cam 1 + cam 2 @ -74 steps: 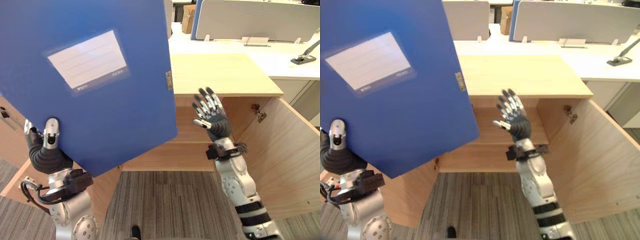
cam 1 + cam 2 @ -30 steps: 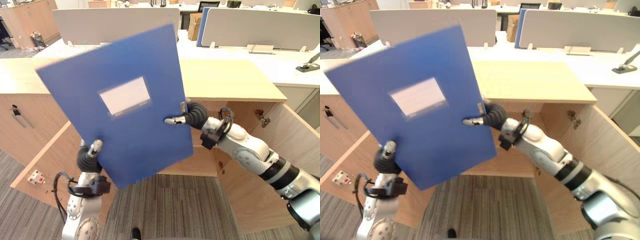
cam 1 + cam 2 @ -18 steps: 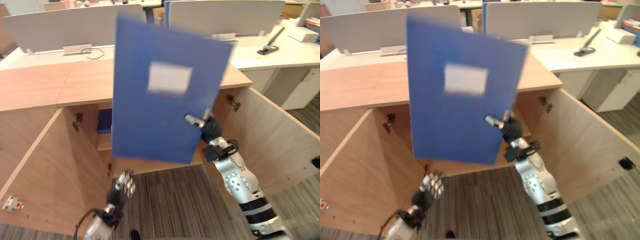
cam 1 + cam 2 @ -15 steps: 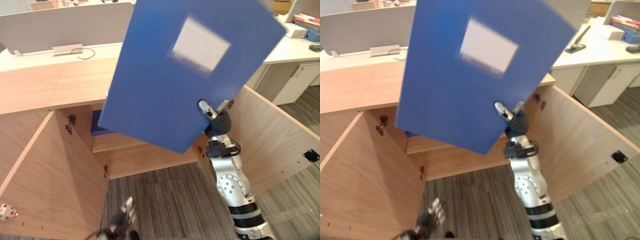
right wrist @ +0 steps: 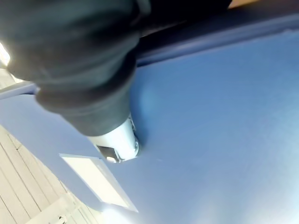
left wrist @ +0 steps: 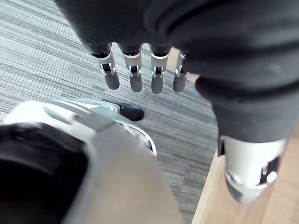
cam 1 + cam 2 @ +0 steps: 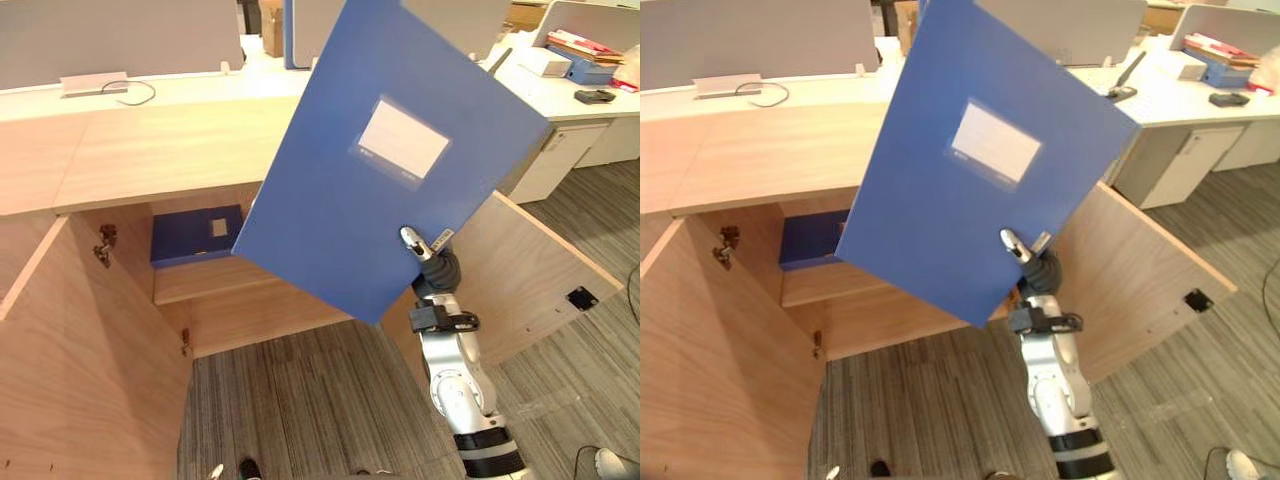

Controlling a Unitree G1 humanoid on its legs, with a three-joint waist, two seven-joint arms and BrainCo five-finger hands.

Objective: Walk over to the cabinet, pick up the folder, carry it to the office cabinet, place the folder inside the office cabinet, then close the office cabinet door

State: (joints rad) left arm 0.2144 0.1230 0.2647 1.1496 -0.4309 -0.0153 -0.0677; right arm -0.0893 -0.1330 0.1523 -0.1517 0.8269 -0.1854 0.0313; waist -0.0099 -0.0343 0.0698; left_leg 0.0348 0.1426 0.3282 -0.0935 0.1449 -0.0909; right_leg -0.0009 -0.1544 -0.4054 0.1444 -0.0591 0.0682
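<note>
Folder (image 7: 390, 170) is big and blue, and it is up in the air in front of the cabinet (image 7: 170, 140). It is tipped to one side, with its white label (image 7: 403, 140) facing the robot's head. The right hand (image 7: 438, 268) holds it near the low corner. The thumb (image 5: 119, 144) is pressed flat on the blue front, and the fingers are hidden behind the folder, so the hand is pinching it. Nothing else holds the folder up.

The cabinet is made of light wood and both its doors stand wide open. The left door (image 7: 80, 350) swings out on one side and the right door (image 7: 520, 270) on the other. Inside there is a shelf (image 7: 220, 280), and a second folder (image 7: 195, 235), also blue, lies flat on it toward the left. The held folder is not in the cabinet yet.

The left hand (image 6: 134, 70) hangs low over the grey striped carpet (image 7: 300, 400). Its fingers are straight and it holds nothing.
</note>
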